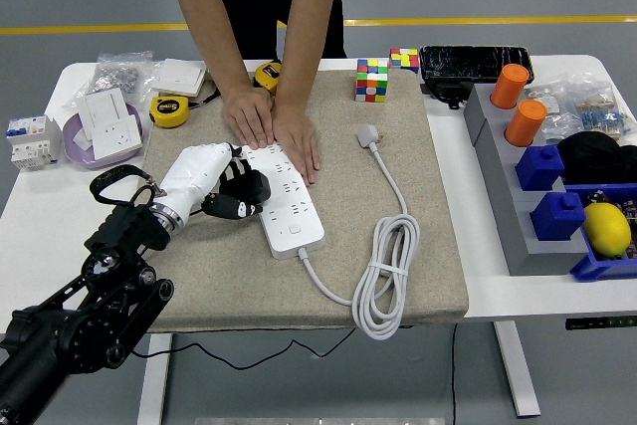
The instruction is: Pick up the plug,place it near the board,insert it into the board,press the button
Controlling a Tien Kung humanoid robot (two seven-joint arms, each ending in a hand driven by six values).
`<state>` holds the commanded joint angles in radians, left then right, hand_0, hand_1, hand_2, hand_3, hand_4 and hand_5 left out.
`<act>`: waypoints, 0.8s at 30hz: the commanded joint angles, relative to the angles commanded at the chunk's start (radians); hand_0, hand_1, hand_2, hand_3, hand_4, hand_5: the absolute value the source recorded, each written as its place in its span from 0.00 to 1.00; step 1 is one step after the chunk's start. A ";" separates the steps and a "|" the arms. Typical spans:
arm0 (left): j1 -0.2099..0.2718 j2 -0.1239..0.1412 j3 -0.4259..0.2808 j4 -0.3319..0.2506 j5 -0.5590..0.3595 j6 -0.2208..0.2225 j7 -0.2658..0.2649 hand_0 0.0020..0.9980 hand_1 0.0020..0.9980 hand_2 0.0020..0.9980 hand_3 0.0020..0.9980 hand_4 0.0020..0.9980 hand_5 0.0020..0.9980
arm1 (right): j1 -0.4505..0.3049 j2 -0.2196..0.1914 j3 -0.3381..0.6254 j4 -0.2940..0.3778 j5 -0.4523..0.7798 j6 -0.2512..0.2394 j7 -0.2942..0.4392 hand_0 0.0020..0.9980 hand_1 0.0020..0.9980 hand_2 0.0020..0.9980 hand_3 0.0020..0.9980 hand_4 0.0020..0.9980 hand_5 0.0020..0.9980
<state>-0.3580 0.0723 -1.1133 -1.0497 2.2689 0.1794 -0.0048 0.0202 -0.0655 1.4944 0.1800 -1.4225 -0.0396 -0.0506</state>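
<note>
One white power strip (286, 198) lay on the beige mat (418, 246), with one white plug (369, 134) and one coiled white cable (386, 276); behind them stood two Rubik's cubes (372, 80), two yellow tape measures (170, 110) and, far to the right of the fingers, two orange cylinders (525, 122) and two blue blocks (556, 214). The strip was long and flat, with rows of sockets and a round button at its near end. The left hand (214, 184), white-backed with black fingers (244, 192), sat at the strip's left edge, its fingers curled inward and seemingly resting against the strip, though contact could not be confirmed from above; they held nothing. Just beyond the fingertips, a person's two hands (275, 126) pressed flat on the strip's far end. The plug lay unheld on the mat well to the right of the fingers, past the strip, its cord running back to the coil.
</note>
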 joint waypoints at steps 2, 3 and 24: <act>0.000 0.000 0.001 0.001 0.000 0.000 0.000 0.44 0.33 0.29 0.35 0.66 0.07 | 0.001 0.000 0.001 0.000 -0.001 0.000 0.000 0.81 0.71 0.72 0.76 1.00 0.99; 0.000 0.000 0.001 0.003 0.000 0.000 0.000 0.44 0.33 0.29 0.35 0.66 0.07 | 0.001 0.000 0.002 0.000 -0.001 0.000 0.000 0.81 0.71 0.72 0.76 1.00 0.99; -0.005 0.010 0.029 0.007 0.000 -0.012 0.000 0.44 0.33 0.29 0.35 0.67 0.07 | 0.001 -0.001 0.002 0.000 0.001 -0.001 0.000 0.81 0.71 0.72 0.76 1.00 0.99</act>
<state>-0.3628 0.0825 -1.0840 -1.0425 2.2689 0.1669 -0.0046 0.0215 -0.0665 1.4965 0.1800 -1.4214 -0.0404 -0.0502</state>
